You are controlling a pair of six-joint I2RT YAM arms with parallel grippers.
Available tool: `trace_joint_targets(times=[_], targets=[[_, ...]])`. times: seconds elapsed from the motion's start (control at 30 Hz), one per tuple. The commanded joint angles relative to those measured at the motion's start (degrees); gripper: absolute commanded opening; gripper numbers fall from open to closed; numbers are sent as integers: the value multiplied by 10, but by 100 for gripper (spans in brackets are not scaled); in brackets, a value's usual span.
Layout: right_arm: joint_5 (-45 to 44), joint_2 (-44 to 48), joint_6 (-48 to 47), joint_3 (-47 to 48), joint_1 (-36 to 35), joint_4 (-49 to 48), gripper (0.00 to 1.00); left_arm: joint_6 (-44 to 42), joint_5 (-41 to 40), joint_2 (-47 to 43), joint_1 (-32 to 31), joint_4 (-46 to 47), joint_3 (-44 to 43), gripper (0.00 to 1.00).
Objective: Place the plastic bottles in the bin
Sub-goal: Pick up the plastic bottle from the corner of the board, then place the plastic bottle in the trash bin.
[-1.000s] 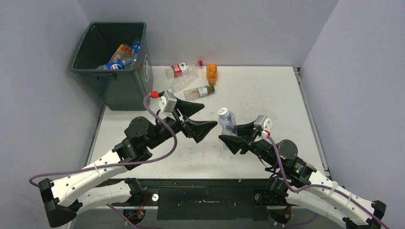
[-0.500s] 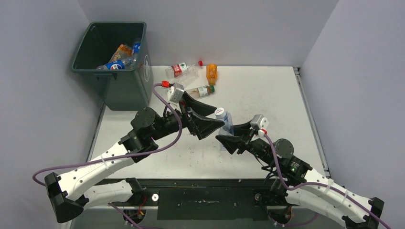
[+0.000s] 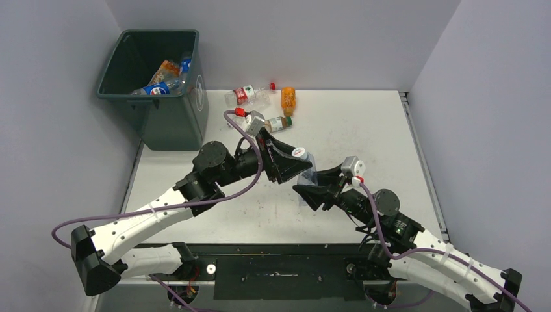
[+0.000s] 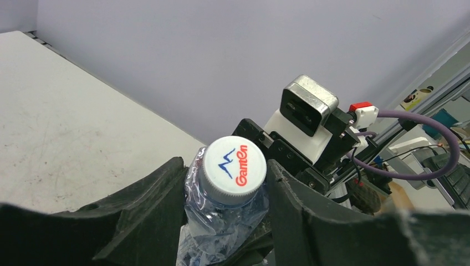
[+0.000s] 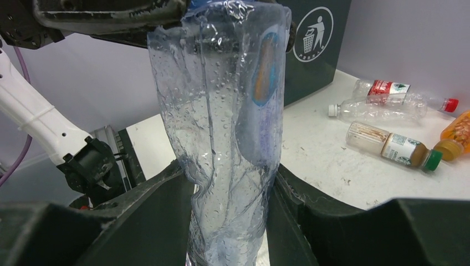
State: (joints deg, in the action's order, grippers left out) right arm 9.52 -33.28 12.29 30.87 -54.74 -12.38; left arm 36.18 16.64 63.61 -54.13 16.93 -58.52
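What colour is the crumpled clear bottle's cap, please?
Bottle cap white, red and blue logo; left wrist view.

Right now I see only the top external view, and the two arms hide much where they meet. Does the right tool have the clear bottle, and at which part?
Observer: Yes. In the right wrist view, the right tool clamps the lower body of the clear bottle.
Operator: And the left tool?
Observer: Its own wrist view shows the left tool closed on the bottle's shoulder, just under the cap.
Operator: Is the bottle intact?
Observer: Seen from the right wrist, it is crumpled, with droplets on the inside.
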Motion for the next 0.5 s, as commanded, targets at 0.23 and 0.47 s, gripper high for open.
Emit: trace_joint_targets(times=[0.23, 0.47], targets=[[5, 11, 8, 0, -2, -6, 53, 14, 13, 5, 1, 84, -27, 0], [6, 24, 41, 65, -2, 78, 90, -76, -58, -46, 8, -31, -62, 0]])
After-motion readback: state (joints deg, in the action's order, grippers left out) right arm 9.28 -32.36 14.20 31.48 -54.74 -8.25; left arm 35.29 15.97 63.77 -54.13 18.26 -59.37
